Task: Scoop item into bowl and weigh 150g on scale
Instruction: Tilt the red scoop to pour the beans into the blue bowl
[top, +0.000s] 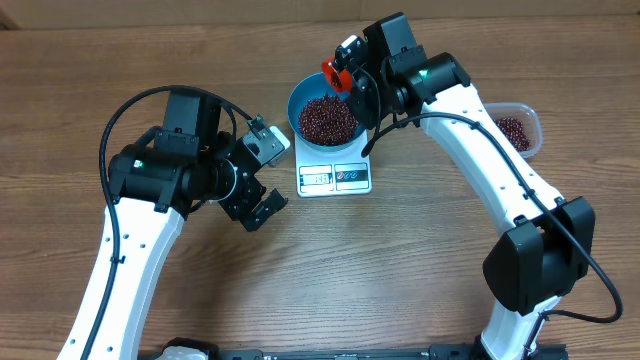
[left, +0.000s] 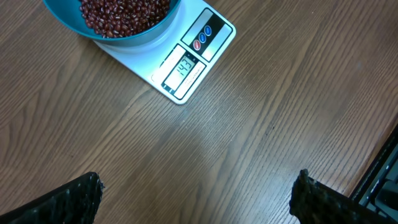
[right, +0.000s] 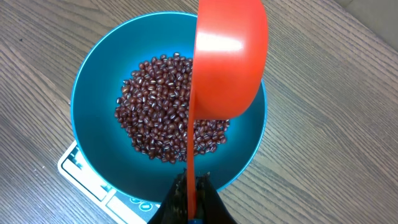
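— Red scoop (right: 230, 62) sits closest to my right wrist camera, its handle pinched in the right gripper (right: 193, 198), jaws clamped tight on it; the cup hangs tipped over the bowl (right: 87, 118).
— Anything in the scoop?
— I cannot tell; I see only its back; no beans are falling from it in this view.
— Where are the beans, then?
— Most of what I can see, a dark heap of beans (right: 158, 118), lies in the bottom of the blue bowl; the bowl stands on the scale (left: 140, 62) and overhangs its edges; some more lie in the clear tub (top: 515, 130) out by my right arm, well apart from the scale.
— And the reading?
— From the left wrist the display (left: 185, 67) looks like 143, though the digits are small; so I judge the scooping mostly done and the weight a touch short of target.
— Left arm?
— My left gripper (left: 196, 199) is spread wide and holds nothing; it hovers over bare table (left: 249, 137) near the scale.
— What remains?
— A small top-up, I think; part of a scoop from the tub, tipped in slowly while I watch the display; overshoot and I must take beans out.
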